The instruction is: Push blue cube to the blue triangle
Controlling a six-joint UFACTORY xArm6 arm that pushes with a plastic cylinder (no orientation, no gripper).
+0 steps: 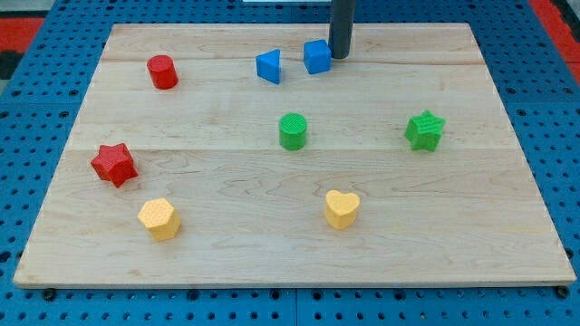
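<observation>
- Camera view shows my tip (340,56) touching or just beside the right face of the blue cube (317,56), near the top edge of the wooden board (290,263)
- I judge it sits there because the blue triangle (269,66) lies just to the cube's left, so a leftward push would close the small gap
- The cube looks small, solid blue, sharp-edged, turned slightly askew
- No jaws exist on this rod, so nothing is apart, together or clamped
- Red cylinder (162,71) sits well apart, further left
</observation>
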